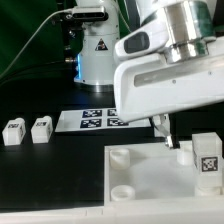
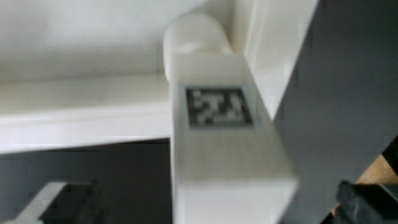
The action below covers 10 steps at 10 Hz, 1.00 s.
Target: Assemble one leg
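Observation:
The leg [image 1: 207, 160], a small white post with a black-and-white tag, stands upright on the right corner of the large white board [image 1: 150, 178] with round sockets. My gripper [image 1: 190, 140] hangs right over it, with one dark finger [image 1: 166, 134] showing beside the leg. In the wrist view the leg [image 2: 222, 110] runs between the two fingers [image 2: 63, 203], with a dark gap on each side. The jaws are open and straddle the leg without touching it. The board [image 2: 89, 90] shows behind the leg.
Two more small white legs [image 1: 13, 131] [image 1: 41, 128] stand at the exterior view's left on the black table. The marker board [image 1: 97, 120] lies behind the white board. The robot base [image 1: 97, 55] rises at the back.

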Tool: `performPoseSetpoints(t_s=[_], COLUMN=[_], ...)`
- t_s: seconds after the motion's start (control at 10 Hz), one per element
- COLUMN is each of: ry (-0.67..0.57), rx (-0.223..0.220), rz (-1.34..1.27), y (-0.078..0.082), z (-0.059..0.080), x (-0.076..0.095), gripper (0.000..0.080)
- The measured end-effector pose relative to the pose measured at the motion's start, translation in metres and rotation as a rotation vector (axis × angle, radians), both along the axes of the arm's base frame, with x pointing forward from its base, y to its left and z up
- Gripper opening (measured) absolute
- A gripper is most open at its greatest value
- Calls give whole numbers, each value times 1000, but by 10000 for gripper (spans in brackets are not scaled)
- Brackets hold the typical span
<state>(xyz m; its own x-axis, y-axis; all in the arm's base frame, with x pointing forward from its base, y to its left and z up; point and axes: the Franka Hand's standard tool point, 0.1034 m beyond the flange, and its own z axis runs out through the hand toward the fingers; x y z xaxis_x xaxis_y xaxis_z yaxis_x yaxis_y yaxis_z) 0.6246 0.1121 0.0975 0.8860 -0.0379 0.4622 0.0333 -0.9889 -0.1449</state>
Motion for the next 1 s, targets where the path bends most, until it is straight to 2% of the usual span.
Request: performPoseSetpoints(t_s=[0.2, 0.4, 0.5, 0.6, 1.0], ry=[175, 400, 459, 491, 454], rx=[22, 46, 54, 58, 53], rz=[22, 49, 56, 64, 53], y=[6, 4, 5, 5, 5], z=[-7, -5, -5, -6, -16], x=[-1, 0, 2, 4, 7], gripper=[649, 649, 649, 649, 649])
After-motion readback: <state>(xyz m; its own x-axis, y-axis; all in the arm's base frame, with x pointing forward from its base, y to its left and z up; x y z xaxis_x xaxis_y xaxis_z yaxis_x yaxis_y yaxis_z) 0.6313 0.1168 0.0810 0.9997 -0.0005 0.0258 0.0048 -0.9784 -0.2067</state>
